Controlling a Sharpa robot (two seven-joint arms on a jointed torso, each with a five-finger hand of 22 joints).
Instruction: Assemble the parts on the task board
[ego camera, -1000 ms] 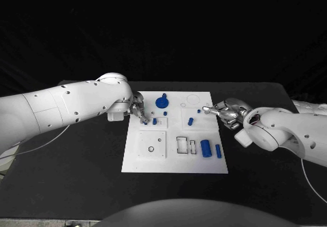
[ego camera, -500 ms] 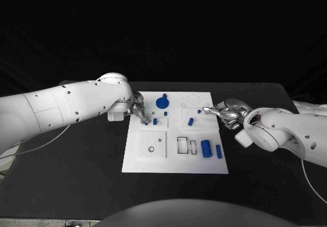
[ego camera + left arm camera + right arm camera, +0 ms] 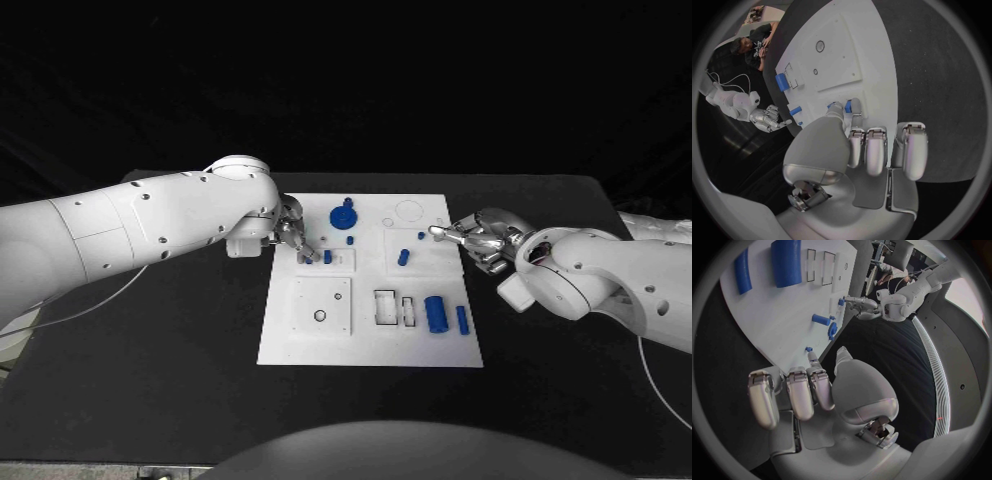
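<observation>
The task board (image 3: 369,345) lies in the middle of the black table (image 3: 173,370), with blue parts spread over it. The left hand (image 3: 293,238) sits at the board's left edge, its fingertips down at a small blue peg (image 3: 327,257) that stands on the board. In the left wrist view one fingertip and the thumb stand apart on either side of that peg (image 3: 847,106), so the hand looks to be letting it go, though the gap is too small to be sure of. The other fingers lie curled together beside it.

The right hand (image 3: 477,240) hovers at the board's right edge, fingers loosely bent and holding nothing. One fingertip reaches toward a tiny blue part (image 3: 423,236) near that edge; I cannot tell whether it touches. A short blue cylinder (image 3: 404,257) lies further in. A round blue knob (image 3: 343,216) stands near the far side, and two longer blue cylinders (image 3: 436,313) rest near the front right, beside two empty rectangular slots (image 3: 387,307).

The step in hand seems to be seating the small peg on the left side of the board. Next the left hand would need to move away without tipping it. The right hand appears ready to pick up the tiny part beside it.
</observation>
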